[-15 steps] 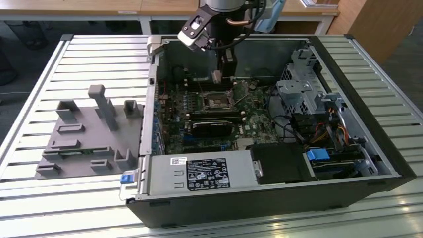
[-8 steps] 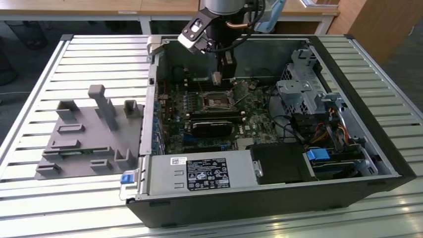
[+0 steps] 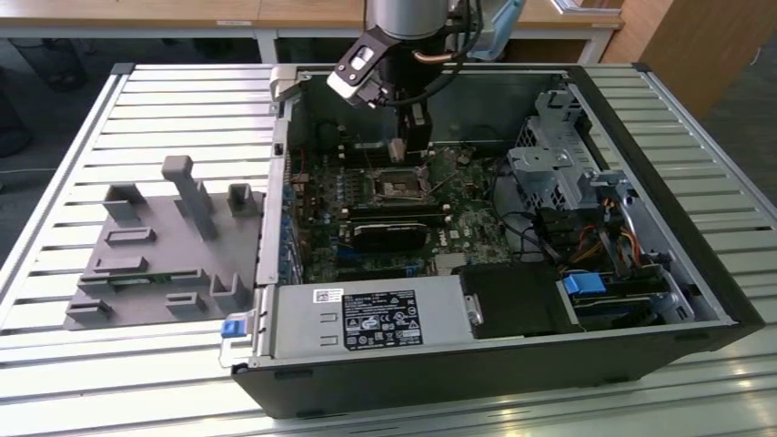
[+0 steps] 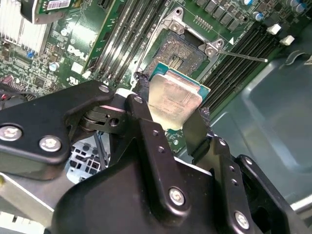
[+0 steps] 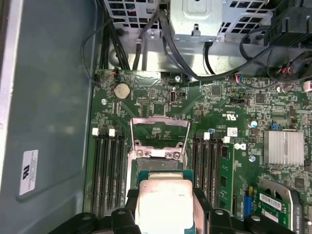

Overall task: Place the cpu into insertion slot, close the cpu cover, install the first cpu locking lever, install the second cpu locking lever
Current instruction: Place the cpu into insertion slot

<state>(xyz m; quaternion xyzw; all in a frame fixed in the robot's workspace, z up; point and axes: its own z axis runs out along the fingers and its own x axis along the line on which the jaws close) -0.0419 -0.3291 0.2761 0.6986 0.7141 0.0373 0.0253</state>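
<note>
pincer (image 4: 171,97): clenched on cpu (image 4: 175,102) by two opposite edges, seen in both wrist views; upper centre of exterior view, inside open computer case (image 3: 486,378)
cpu: silver-grey top showing, held clear of green board, near insertion slot (image 4: 183,51), not seated
insertion slot: bare, dark contacts exposed, memory slots on both sides
cpu cover (image 5: 161,119): swung up, open
case: lies on slatted counter (image 3: 182,100)
grey fixture (image 3: 158,246): exterior view's left, beside case
</note>
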